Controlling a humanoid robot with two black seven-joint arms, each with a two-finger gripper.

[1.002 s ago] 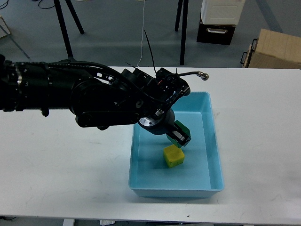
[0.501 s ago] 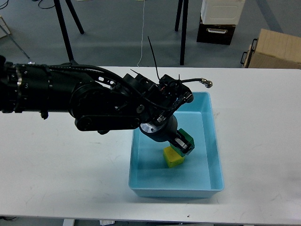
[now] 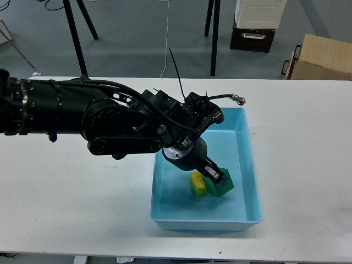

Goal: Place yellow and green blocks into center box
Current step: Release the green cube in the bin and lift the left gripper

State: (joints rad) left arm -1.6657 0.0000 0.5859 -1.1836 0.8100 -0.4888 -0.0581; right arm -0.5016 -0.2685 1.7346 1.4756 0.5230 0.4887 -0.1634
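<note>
The light blue box (image 3: 247,165) stands on the white table at centre right. Inside it a yellow block (image 3: 197,185) lies on the floor. My left gripper (image 3: 215,176) reaches down into the box from the left and is shut on a green block (image 3: 223,186), which is low in the box, right beside the yellow block and touching it. Whether the green block rests on the floor of the box I cannot tell. My right gripper is not in view.
My thick black left arm (image 3: 82,115) lies across the left half of the white table (image 3: 66,192). A cable with a metal plug (image 3: 237,99) sticks out from my left wrist, ending just above the box's far rim. Cardboard and black boxes stand on the floor beyond the table.
My left gripper has moved down and a little right with the green block, from above the yellow block to low in the box beside it. The yellow block has not moved.
</note>
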